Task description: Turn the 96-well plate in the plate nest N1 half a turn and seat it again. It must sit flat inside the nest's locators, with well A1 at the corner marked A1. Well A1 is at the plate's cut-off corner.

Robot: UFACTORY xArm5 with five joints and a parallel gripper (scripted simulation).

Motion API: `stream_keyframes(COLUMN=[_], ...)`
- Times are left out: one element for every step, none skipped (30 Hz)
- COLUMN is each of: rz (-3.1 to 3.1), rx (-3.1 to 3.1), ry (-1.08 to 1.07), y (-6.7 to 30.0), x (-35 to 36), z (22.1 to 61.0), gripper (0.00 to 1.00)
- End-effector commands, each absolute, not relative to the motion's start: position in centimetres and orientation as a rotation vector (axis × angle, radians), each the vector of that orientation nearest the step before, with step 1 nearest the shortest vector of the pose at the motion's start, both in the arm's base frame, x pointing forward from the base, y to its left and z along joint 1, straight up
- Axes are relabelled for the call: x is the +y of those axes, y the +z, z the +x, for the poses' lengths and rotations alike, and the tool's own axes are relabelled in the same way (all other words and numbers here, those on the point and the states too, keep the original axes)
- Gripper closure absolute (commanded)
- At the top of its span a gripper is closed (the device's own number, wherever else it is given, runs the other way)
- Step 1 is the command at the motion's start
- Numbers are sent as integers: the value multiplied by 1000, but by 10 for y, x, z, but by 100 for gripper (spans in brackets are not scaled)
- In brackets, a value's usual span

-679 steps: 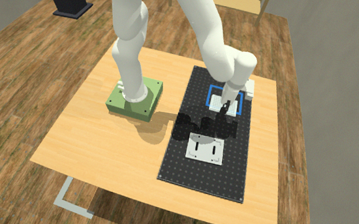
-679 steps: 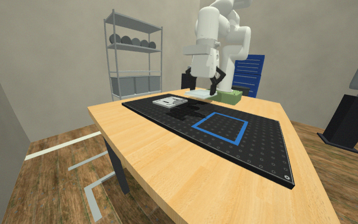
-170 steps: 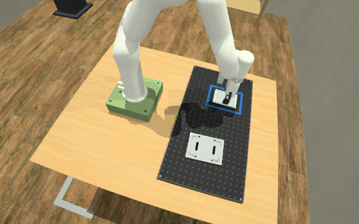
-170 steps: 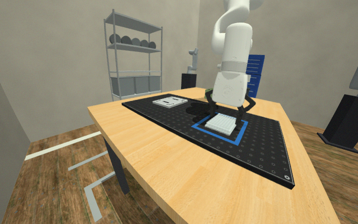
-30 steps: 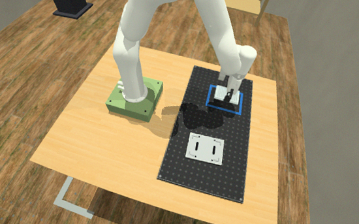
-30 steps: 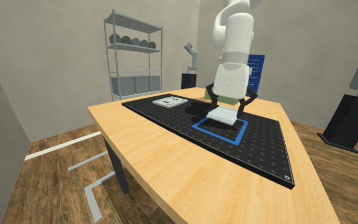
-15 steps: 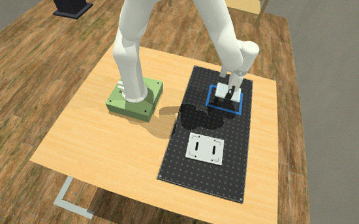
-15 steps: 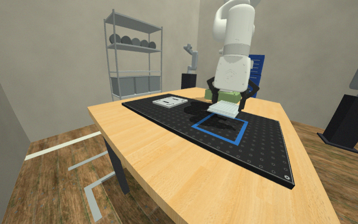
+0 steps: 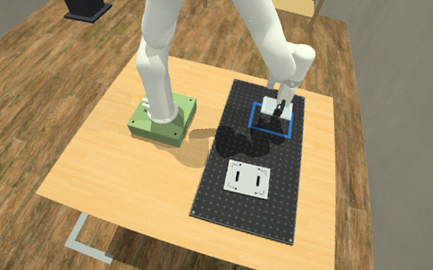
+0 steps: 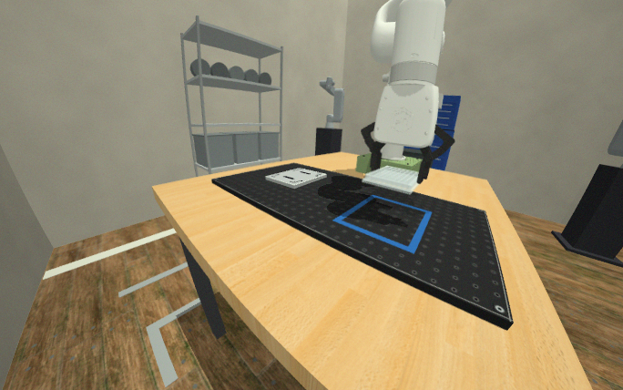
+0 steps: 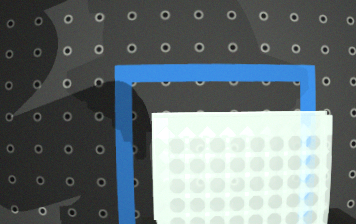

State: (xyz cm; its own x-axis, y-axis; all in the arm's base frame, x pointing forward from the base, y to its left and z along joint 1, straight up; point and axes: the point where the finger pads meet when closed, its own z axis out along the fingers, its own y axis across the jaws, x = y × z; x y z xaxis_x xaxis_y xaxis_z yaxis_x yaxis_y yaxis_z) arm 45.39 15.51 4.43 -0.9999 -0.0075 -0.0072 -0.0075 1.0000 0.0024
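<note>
My gripper (image 10: 397,172) is shut on the white 96-well plate (image 10: 391,178) and holds it in the air above the blue-outlined square (image 10: 382,222) on the black perforated board. The plate also shows in the top view (image 9: 277,107), over the far edge of the blue square (image 9: 271,120). In the wrist view the plate (image 11: 240,167) fills the lower right, with the blue outline (image 11: 125,145) below it. The white plate nest N1 (image 9: 248,178) lies empty on the board's near half, with two dark slots; it also shows in the exterior view (image 10: 296,177). I cannot tell which plate corner is cut off.
The arm's green base block (image 9: 163,117) stands on the wooden table left of the black board (image 9: 255,159). A metal shelf rack (image 10: 231,98) and a dark pedestal (image 10: 595,216) stand on the floor away from the table.
</note>
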Motion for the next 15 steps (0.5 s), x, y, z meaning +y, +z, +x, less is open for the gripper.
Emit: stream_keyframes(rz=[-12,-12,-12,-12,-12,-12,-12,-12,-12,-12,-12,-12,40,93,145], rx=[3131,3131,3131,3131,3131,3131,3131,3131,3131,3131,3131,3131,3130,3129,3127], ry=[2,2,2,2,2,2,2,2,2,2,2,2,2,2,2], y=[48,48,48,48,48,48,48,48,48,48,48,48,48,48,48], x=[155,155,155,155,155,155,155,155,155,155,155,155,152,149,146], z=[455,455,455,455,455,455,455,455,455,455,455,455,454,454,453], gripper=[100,100,100,100,100,100,100,100,100,100,100,100,100,100,100])
